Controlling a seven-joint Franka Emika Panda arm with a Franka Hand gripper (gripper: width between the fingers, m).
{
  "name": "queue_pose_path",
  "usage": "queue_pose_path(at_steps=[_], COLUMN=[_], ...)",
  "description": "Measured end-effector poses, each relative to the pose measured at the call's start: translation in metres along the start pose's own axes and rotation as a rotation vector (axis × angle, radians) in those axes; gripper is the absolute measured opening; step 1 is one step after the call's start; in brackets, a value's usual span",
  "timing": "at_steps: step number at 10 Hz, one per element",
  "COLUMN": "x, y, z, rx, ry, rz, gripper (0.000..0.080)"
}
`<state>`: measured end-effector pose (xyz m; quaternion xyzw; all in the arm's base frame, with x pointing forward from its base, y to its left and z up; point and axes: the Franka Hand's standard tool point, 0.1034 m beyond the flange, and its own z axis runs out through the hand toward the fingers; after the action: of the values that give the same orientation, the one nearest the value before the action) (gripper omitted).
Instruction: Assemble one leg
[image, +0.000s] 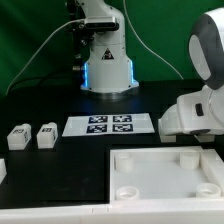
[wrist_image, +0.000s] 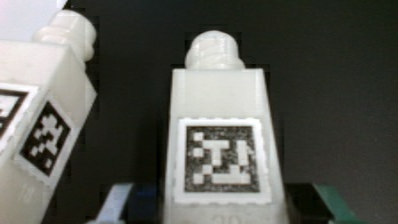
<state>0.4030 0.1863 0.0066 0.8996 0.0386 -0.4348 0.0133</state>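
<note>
In the wrist view a leg (wrist_image: 217, 110), a chunky white block with a rounded peg on its far end and a square tag on its face, lies between my fingers. My gripper (wrist_image: 228, 207) is closed on the leg's near end. A second, similar leg (wrist_image: 39, 100) lies close beside the first. In the exterior view my arm (image: 195, 110) is low at the right and hides the gripper and these legs. Two more legs (image: 18, 137) (image: 46, 135) stand at the left.
The marker board (image: 110, 125) lies in the middle of the black table. The large white panel with corner holes (image: 160, 175) fills the front right. A white part (image: 2, 170) shows at the left edge. The robot base (image: 106, 60) stands at the back.
</note>
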Motion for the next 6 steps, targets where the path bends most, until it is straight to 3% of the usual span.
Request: queue_pose_path(at_steps=[5, 6], x=[0.0, 0.001], y=[0.002, 0.008], z=[-0.004, -0.022], rx=[0.0, 0.005], ry=[0.002, 0.02], rz=[-0.018, -0.046], gripper=[0.0294, 0.0294])
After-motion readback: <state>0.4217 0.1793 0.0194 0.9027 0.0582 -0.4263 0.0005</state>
